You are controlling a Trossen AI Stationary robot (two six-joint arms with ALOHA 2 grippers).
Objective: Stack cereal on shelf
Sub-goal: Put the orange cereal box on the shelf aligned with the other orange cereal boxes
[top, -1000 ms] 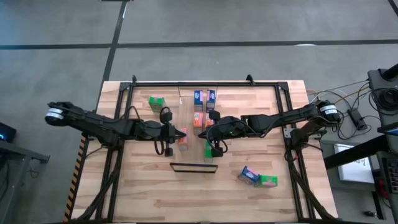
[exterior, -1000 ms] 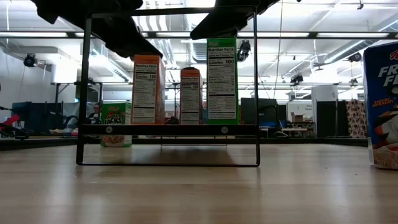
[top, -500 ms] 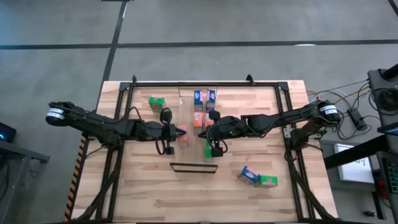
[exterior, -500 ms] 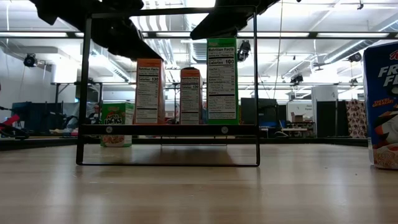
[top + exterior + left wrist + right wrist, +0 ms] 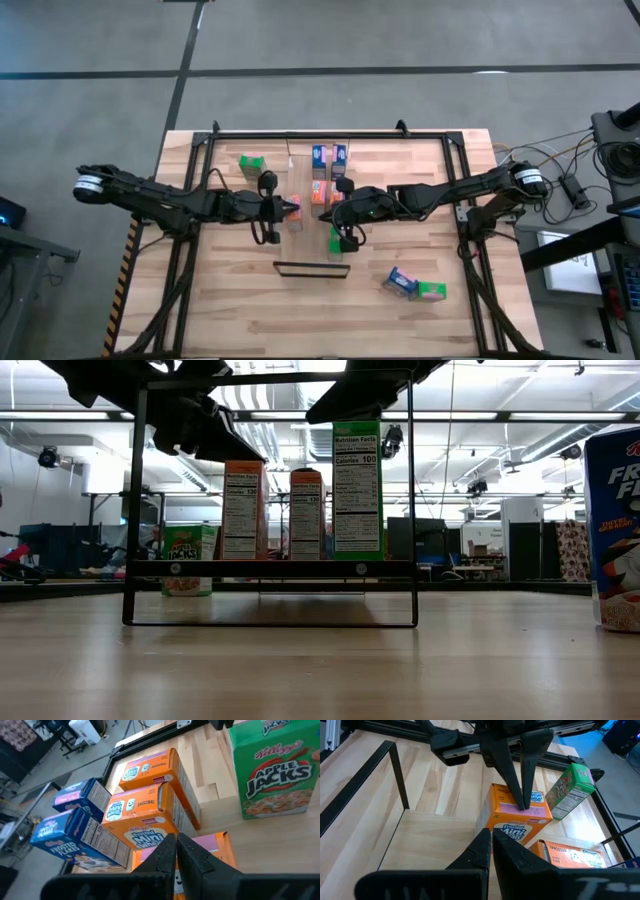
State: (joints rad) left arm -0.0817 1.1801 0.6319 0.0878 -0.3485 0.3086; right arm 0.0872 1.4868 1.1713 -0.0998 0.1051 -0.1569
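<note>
High view: the shelf [image 5: 306,215] lies at the table's centre, inside a dark wire frame [image 5: 310,268]. The left gripper [image 5: 287,208] sits at the shelf's left edge, jaws together, over an orange cereal box [image 5: 295,224]. The right gripper [image 5: 338,205] sits at the shelf's right edge, jaws together, with a green box [image 5: 336,243] just beside it. Two blue boxes [image 5: 329,155] stand at the shelf's far end, with orange boxes [image 5: 320,191] between them and the grippers. One green box [image 5: 251,163] stands left of the shelf, well apart; a blue box [image 5: 400,283] and a green box [image 5: 431,291] lie together to the right of the shelf's near end. Low view: two orange boxes [image 5: 243,509] and one green box [image 5: 357,487] stand upright on the shelf within the frame; whether either gripper grips a box cannot be told here. Left wrist view: the left gripper [image 5: 176,851], closed with nothing between its fingers, presses down on the orange box's top [image 5: 210,851]; two more orange boxes [image 5: 150,785] stand just beyond. Right wrist view: the right gripper [image 5: 490,841] is closed and empty; across the shelf the left gripper's tips [image 5: 524,802] touch the orange box's top [image 5: 520,817].
</note>
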